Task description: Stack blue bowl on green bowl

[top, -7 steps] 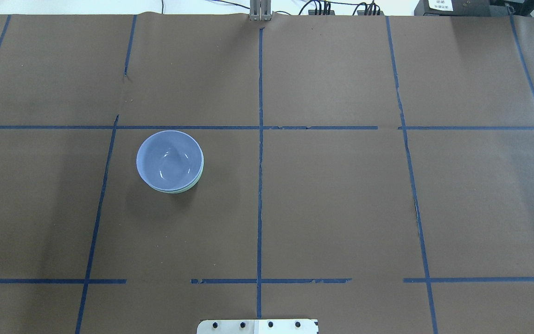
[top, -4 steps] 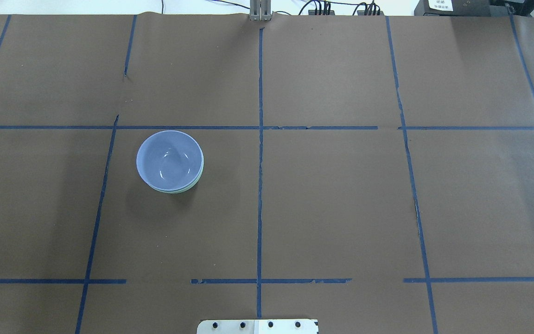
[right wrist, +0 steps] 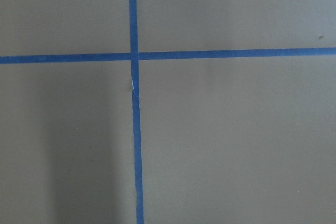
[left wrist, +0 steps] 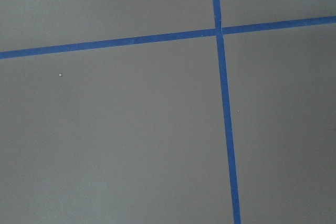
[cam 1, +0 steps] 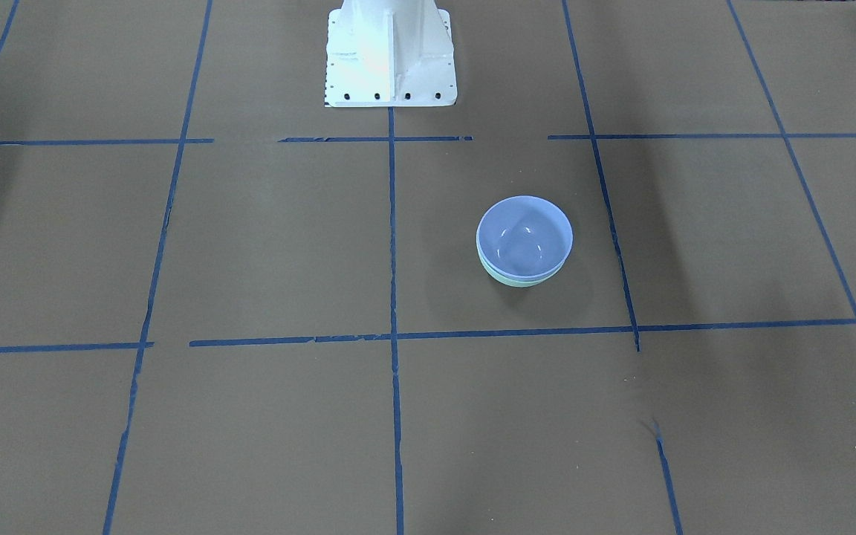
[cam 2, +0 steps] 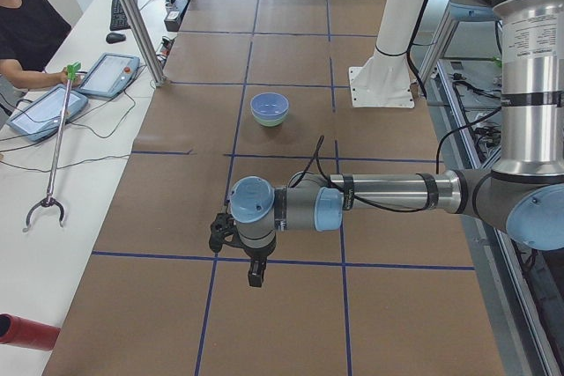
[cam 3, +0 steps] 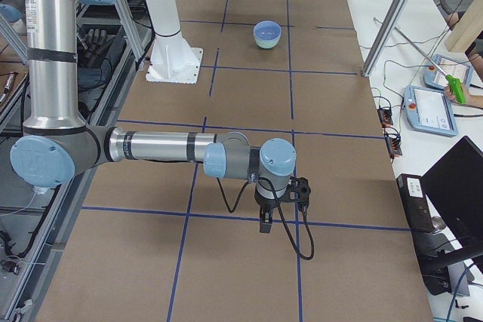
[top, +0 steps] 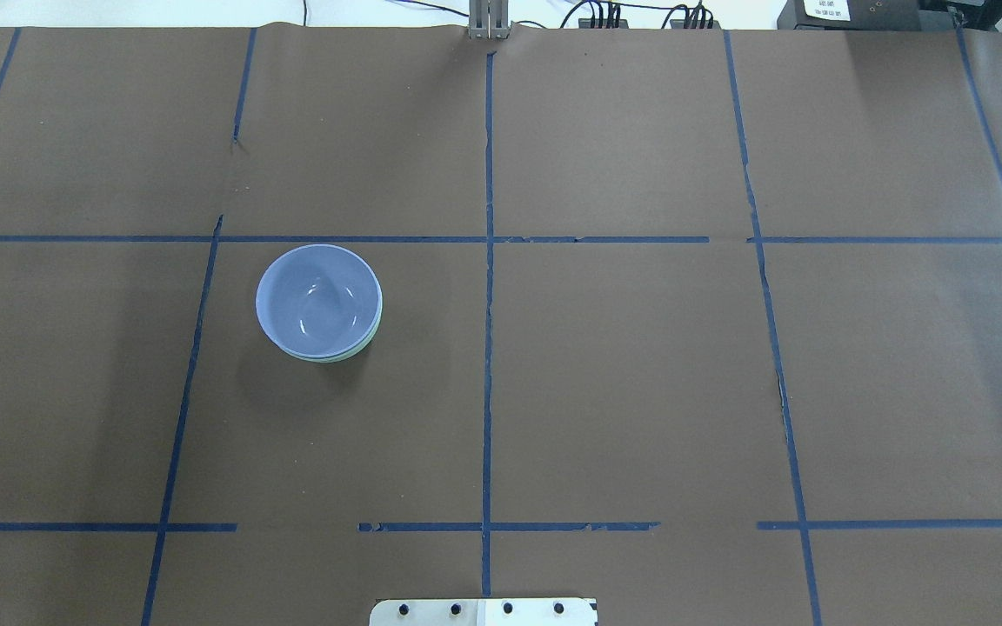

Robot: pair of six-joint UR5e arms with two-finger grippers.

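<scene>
The blue bowl sits nested inside the green bowl on the brown table, left of the centre line. Only a thin mint edge of the green bowl shows under it. In the front-facing view the blue bowl sits over the green bowl. The stack also shows far off in the exterior left view and the exterior right view. My left gripper and right gripper hang well above the table's ends, far from the bowls. I cannot tell whether they are open or shut.
The robot's white base stands at the table's near-robot edge. Blue tape lines grid the brown cover. Operators' tablets and a grabber tool lie on the side bench. Both wrist views show only cover and tape.
</scene>
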